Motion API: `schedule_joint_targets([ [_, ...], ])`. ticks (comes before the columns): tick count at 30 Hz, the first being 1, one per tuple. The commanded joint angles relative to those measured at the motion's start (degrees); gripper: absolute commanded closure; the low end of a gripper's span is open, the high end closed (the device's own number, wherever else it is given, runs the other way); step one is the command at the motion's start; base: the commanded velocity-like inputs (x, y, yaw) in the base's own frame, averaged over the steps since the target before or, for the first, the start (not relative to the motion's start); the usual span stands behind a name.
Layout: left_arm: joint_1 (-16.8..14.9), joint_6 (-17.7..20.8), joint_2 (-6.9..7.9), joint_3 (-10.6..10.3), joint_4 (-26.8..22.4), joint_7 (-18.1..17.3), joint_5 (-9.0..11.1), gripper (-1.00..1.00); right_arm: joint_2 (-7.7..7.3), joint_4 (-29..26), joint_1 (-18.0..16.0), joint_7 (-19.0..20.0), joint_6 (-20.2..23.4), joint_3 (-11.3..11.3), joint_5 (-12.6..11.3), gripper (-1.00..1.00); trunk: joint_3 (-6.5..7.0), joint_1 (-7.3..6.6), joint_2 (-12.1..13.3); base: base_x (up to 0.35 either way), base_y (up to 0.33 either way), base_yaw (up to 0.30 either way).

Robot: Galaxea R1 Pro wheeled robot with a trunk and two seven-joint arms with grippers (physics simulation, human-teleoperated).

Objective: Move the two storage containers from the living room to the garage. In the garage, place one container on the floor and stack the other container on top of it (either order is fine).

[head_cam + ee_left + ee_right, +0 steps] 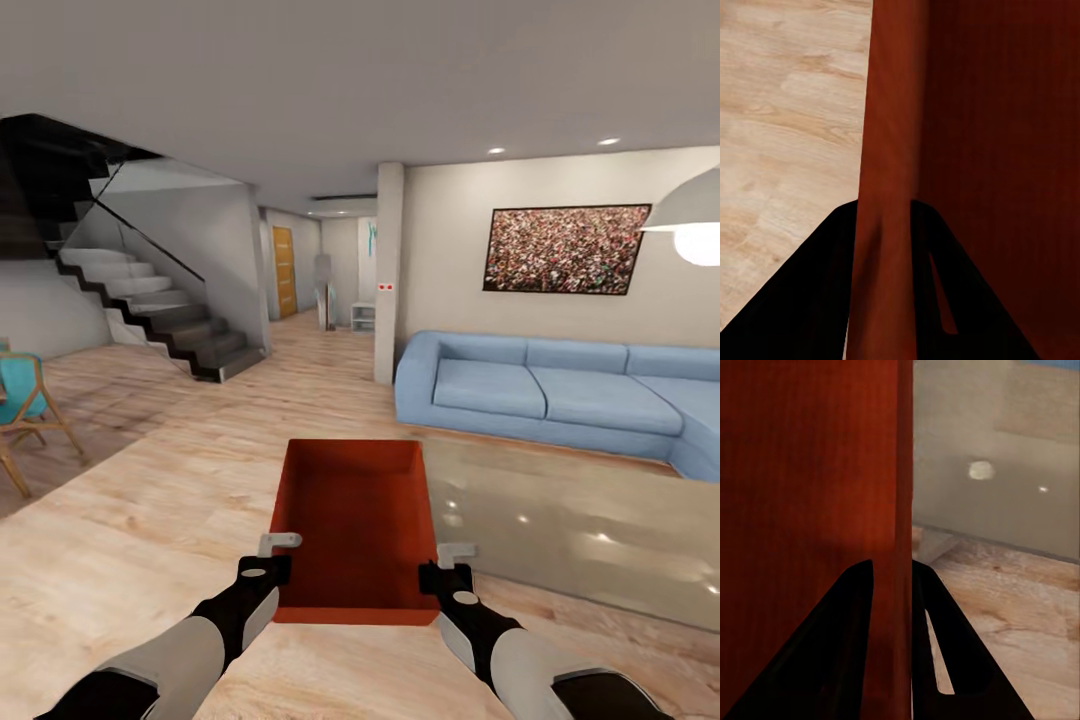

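One orange-red storage container [352,520] is held up in front of me over the living room's light wood-plank flooring. My left gripper [278,550] is shut on its left wall [889,187], one finger on each side of the thin plastic. My right gripper [445,560] is shut on its right wall [900,510] in the same way. The bin is lidless and looks empty inside.
A glass coffee table [580,520] lies close at the right, with a blue sofa [560,390] behind it. A staircase [150,300] rises at the left and a teal chair [25,400] stands at the far left. A hallway with an orange door [285,270] opens straight ahead.
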Motion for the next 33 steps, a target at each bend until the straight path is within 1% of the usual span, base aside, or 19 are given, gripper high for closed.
schedule_joint_targets([
  [1, -0.10, -3.84, 0.15, 3.06, -0.28, 1.43, -0.89, 1.00, -0.01, 1.16, -0.01, -0.47, -0.25, -1.68, -0.58, 1.00, -0.07, 0.01, -0.06, 0.000, 0.000, 0.300],
  [33, -0.10, -3.84, 0.15, 3.03, -0.28, 1.43, -0.89, 1.00, 0.04, 1.20, -0.01, -0.44, -0.27, -1.68, -0.58, 1.00, -0.07, 0.01, -0.06, 0.000, 0.000, 0.300],
])
